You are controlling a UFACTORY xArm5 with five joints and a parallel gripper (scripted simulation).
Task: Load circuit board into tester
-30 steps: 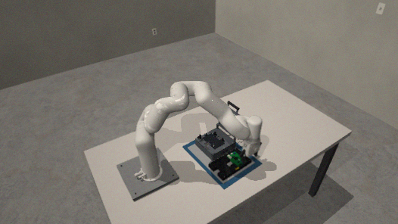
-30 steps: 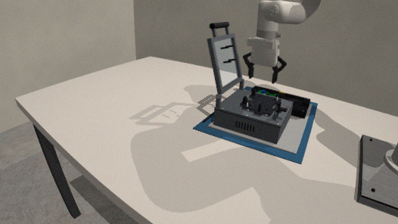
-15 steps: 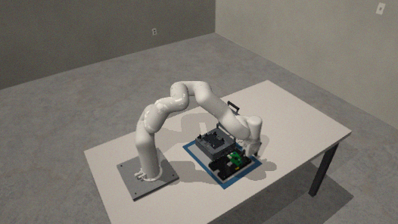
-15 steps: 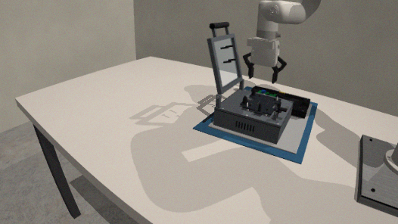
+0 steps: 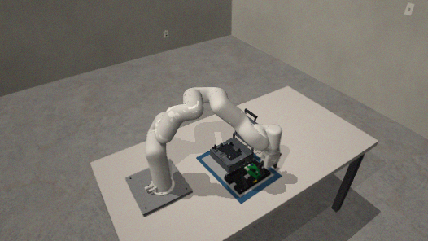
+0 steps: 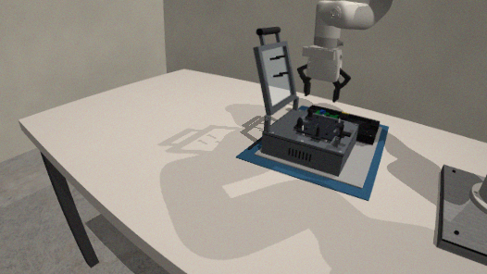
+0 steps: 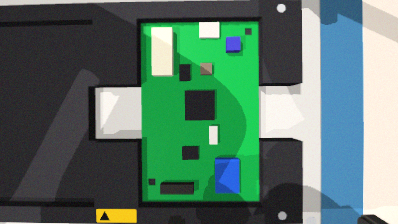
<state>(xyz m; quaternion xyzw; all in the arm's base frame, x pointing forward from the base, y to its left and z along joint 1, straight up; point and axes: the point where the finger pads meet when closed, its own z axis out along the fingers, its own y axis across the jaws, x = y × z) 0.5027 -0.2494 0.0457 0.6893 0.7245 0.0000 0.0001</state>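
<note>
The black-fingered pincer (image 6: 322, 88) hangs spread and empty above the flat green rectangular circuit board (image 7: 200, 112), which lies in the black tray (image 7: 65, 100).

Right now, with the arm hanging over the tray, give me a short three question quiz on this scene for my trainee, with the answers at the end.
1. True or false: the gripper is shut on the circuit board.
2. Multiple choice: the tester's lid is A) latched shut, B) standing open, C) lying off on the table.
3. Fill in: the circuit board lies in the black ____, component side up.

Key
1. False. The fingers stand wide open above the board and hold nothing.
2. B. The lid stands raised behind the tester.
3. Tray. The board sits in its recess, chips and connectors facing the wrist camera.
</note>
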